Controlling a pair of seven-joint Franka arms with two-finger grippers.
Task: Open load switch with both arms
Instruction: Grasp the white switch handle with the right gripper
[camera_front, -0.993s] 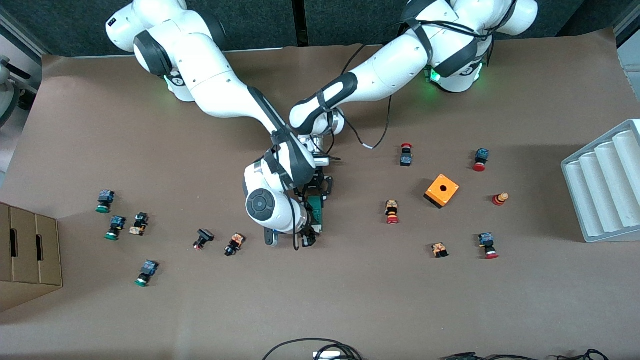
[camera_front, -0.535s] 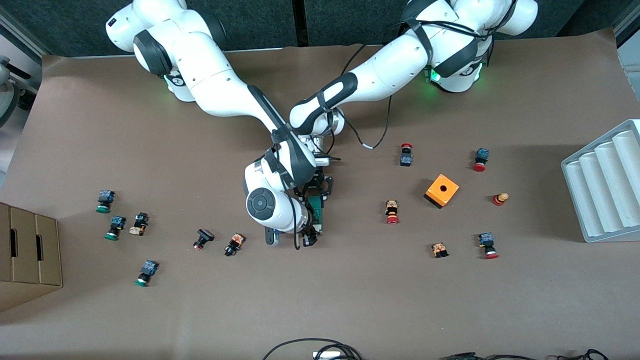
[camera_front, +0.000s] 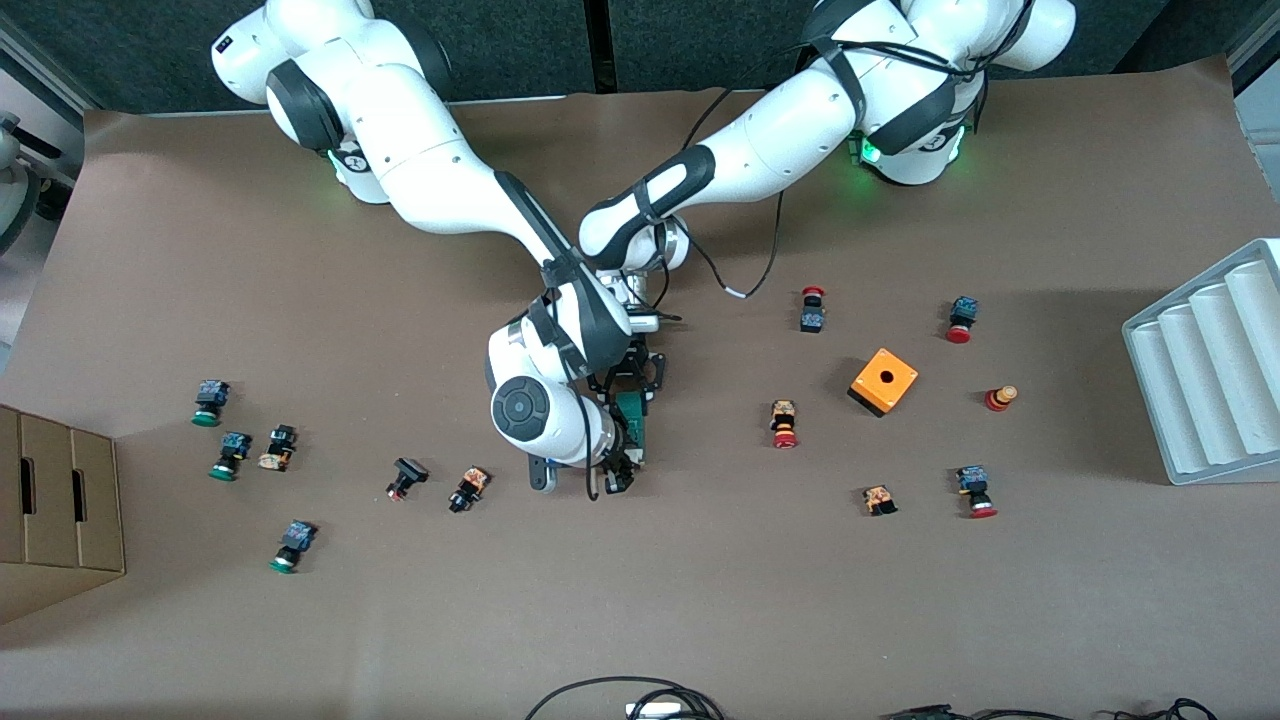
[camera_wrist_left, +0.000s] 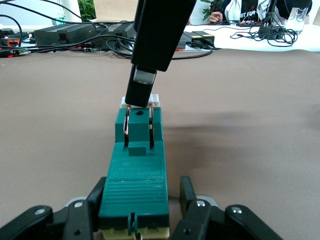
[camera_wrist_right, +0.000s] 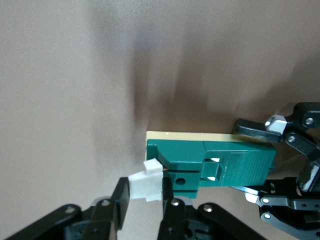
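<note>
Both arms reach to the middle of the table and meet over the load switch (camera_front: 632, 420), which lies flat on the brown table (camera_front: 700, 600).

The left gripper (camera_wrist_left: 135, 220) is clamped on one end of the green block, a finger (camera_wrist_left: 82, 220) pressed to each long side. The right gripper (camera_wrist_right: 142, 210) comes down on the other end, its fingers closed on the white tab (camera_wrist_right: 146, 186), which sits at that end's edge. In the front view the right arm's wrist covers much of the switch.

Around it, apart from it: a small push-button (camera_front: 468, 488) and a black one (camera_front: 405, 476) toward the right arm's end; a red-capped button (camera_front: 784, 424) and an orange box (camera_front: 884, 381) toward the left arm's end. A white ridged tray (camera_front: 1210, 380) stands at that end, a cardboard box (camera_front: 55, 510) at the other. Nothing lies against the switch or either gripper.
</note>
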